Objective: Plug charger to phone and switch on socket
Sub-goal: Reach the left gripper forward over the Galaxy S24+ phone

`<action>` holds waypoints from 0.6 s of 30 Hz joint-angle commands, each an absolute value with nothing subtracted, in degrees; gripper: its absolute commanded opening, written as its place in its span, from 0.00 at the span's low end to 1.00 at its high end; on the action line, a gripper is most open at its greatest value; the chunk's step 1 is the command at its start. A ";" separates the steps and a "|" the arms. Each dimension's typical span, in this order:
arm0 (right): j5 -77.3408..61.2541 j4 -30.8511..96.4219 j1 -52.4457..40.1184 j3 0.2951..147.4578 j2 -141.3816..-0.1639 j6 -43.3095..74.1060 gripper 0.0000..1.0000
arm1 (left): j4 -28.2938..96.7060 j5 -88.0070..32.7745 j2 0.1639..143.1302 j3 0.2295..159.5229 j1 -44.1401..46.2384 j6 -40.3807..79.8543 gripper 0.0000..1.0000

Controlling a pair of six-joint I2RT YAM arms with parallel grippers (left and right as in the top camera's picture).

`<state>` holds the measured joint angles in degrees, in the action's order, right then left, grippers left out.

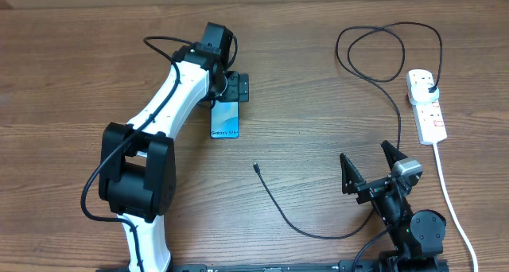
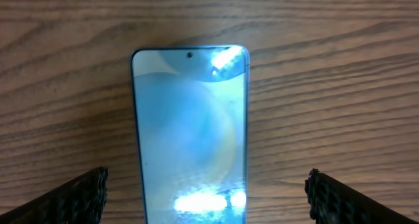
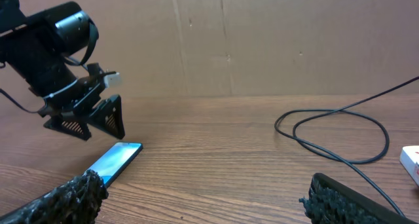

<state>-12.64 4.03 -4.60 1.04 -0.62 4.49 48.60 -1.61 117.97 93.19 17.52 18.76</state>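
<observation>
Overhead, you lose one short end of the phone (image 1: 226, 122) under the left tool (image 1: 231, 93); left wrist view crops an end too, and right wrist view clips the socket (image 3: 411, 162).

**Wood-grain bench carries a phone, a charger and a socket**

The bench (image 1: 71, 41) is brown wood with the grain running side to side. The phone (image 1: 226, 119) lies flat left of centre, its pale blue screen facing up and lit by glare, with its "Galaxy" lettering at the near short edge. The charger (image 1: 262, 180) trails across the right half. Its connector tip (image 1: 255, 168) rests on bare wood, near the phone but apart from it. The thin black cable curves toward the front edge and makes a wide loop at the far right. The socket (image 1: 427, 105) lies flat on the right, and the white plug (image 1: 429, 85) sits in its far end. Its white cord (image 1: 448, 200) runs to the front edge.
</observation>
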 commanded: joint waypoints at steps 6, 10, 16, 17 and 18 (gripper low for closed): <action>-12.12 3.73 -4.82 0.45 -0.16 4.43 1.00 | 42.46 0.03 117.01 85.56 17.72 19.57 1.00; -12.12 3.73 -4.82 0.45 -0.16 4.43 1.00 | 38.09 -0.03 117.01 82.15 17.72 20.03 1.00; -12.12 3.73 -4.82 0.45 -0.16 4.43 1.00 | 35.68 -0.05 117.01 78.78 17.82 21.47 0.91; -12.12 3.75 -4.82 0.45 -0.16 4.43 1.00 | 35.70 -0.08 117.01 78.50 17.96 21.47 0.89; -12.12 3.73 -4.82 0.45 -0.16 4.43 1.00 | 35.75 -0.05 117.01 78.22 18.04 21.47 0.87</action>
